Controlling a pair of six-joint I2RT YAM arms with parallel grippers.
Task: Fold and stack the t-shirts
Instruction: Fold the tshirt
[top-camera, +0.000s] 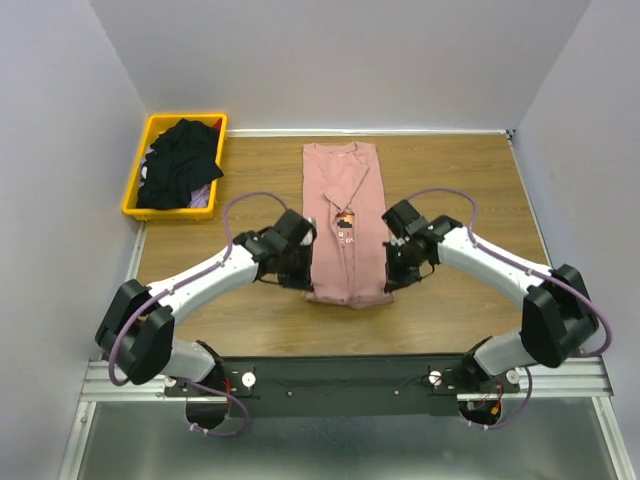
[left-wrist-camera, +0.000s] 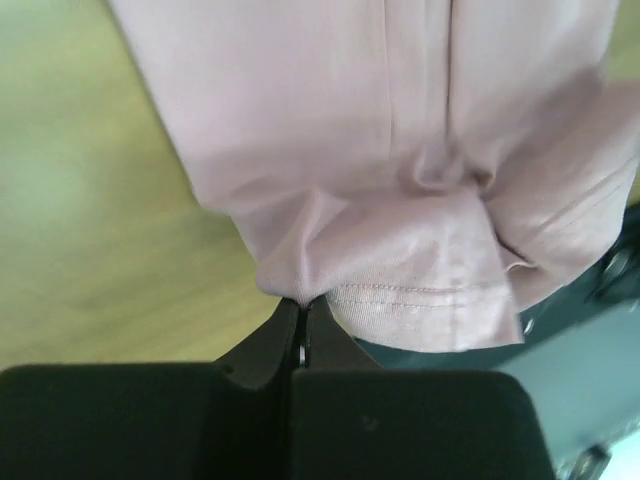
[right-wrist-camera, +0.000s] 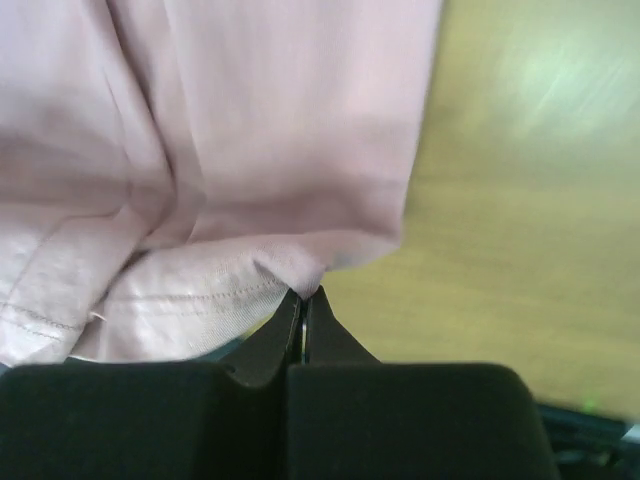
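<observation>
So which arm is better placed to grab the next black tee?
Left: the yellow bin of black tees sits on its side, though left gripper and right gripper both pinch the pink tee.

Layout on the table (top-camera: 460, 180): the lengthwise-folded t-shirt (top-camera: 345, 200) lies between the left gripper (top-camera: 304, 282) and the right gripper (top-camera: 391, 280) and stretches away ahead of both, its near hem level with their fingertips. The near left hem corner sits pinched in the left gripper's tips, with cloth spreading ahead and to its right. The near right corner sits likewise in the right gripper's tips, with cloth ahead and to its left. Far ahead and to the left of the left gripper, at the table's far corner, stands the bin (top-camera: 135, 190), with the heaped t-shirts (top-camera: 180, 165) inside it.
</observation>
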